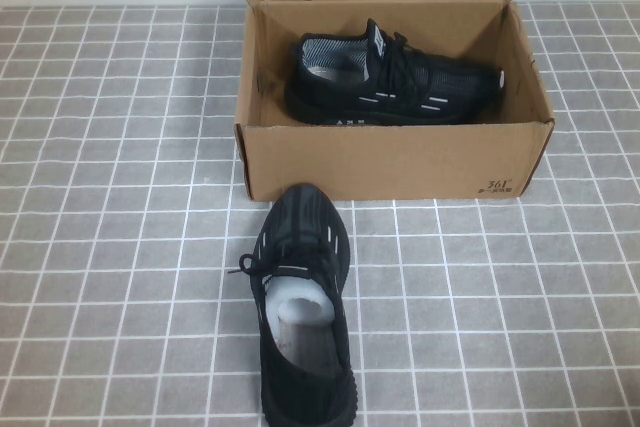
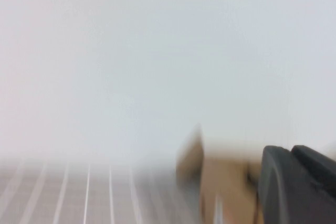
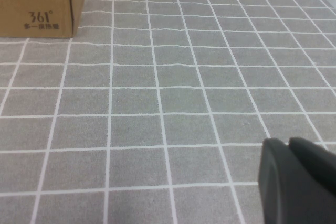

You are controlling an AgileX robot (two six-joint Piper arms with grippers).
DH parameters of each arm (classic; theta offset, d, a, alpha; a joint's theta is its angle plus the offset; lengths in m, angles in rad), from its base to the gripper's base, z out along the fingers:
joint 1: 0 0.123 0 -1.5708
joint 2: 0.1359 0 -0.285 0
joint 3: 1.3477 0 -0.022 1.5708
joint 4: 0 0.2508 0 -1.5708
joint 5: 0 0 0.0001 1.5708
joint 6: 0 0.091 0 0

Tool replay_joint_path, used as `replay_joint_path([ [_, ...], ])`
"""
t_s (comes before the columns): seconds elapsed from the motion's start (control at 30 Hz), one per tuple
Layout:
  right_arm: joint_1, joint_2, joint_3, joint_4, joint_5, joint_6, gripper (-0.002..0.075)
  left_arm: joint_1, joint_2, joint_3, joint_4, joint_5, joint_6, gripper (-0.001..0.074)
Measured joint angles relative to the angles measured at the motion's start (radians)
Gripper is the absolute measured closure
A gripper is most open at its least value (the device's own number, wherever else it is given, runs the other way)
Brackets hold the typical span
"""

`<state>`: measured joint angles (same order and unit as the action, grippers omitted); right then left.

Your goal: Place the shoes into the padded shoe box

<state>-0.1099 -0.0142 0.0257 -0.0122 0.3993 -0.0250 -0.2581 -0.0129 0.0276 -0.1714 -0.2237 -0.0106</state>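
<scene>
Grey tiles [image 1: 120,247] carry one shoe [image 1: 300,307] toe-toward box [image 1: 390,159]; only left tool aloft.

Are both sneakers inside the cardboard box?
No, one sneaker lies in the shoe box; the other sneaker sits on the tiled table in front.

High cam looks down at box [image 1: 395,162], 12 o'clock. Right wrist cam sits low over tiles [image 3: 157,103], sharing box's "361" corner; left wrist cam faces wall.

Grey tiled surface [image 1: 120,247] with white grid lines carries the open cardboard box [image 1: 390,159]. One black shoe [image 1: 300,307] lies just before the box, toe almost touching its front wall.
</scene>
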Motion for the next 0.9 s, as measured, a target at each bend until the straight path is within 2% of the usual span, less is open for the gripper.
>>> replay_joint_path([
  [0.1,0.0,0.0,0.0,0.0,0.0,0.0,0.0734,0.0,0.0,-0.002,0.002,-0.133,-0.017,0.0739],
  [0.27,0.0,0.0,0.0,0.0,0.0,0.0,0.0734,0.0,0.0,-0.097,0.008,-0.087,-0.021,0.0739],
  [0.43,0.0,0.0,0.0,0.0,0.0,0.0,0.0734,0.0,0.038,-0.292,0.017,0.106,-0.003,0.0739],
  [0.63,0.0,0.0,0.0,0.0,0.0,0.0,0.0734,0.0,0.239,-0.549,0.058,0.539,0.044,0.0739],
  [0.7,0.0,0.0,0.0,0.0,0.0,0.0,0.0734,0.0,0.297,-0.597,0.061,0.595,0.049,0.0739],
  [0.9,0.0,0.0,0.0,0.0,0.0,0.0,0.0734,0.0,0.418,-0.636,0.016,0.591,0.045,0.0739],
])
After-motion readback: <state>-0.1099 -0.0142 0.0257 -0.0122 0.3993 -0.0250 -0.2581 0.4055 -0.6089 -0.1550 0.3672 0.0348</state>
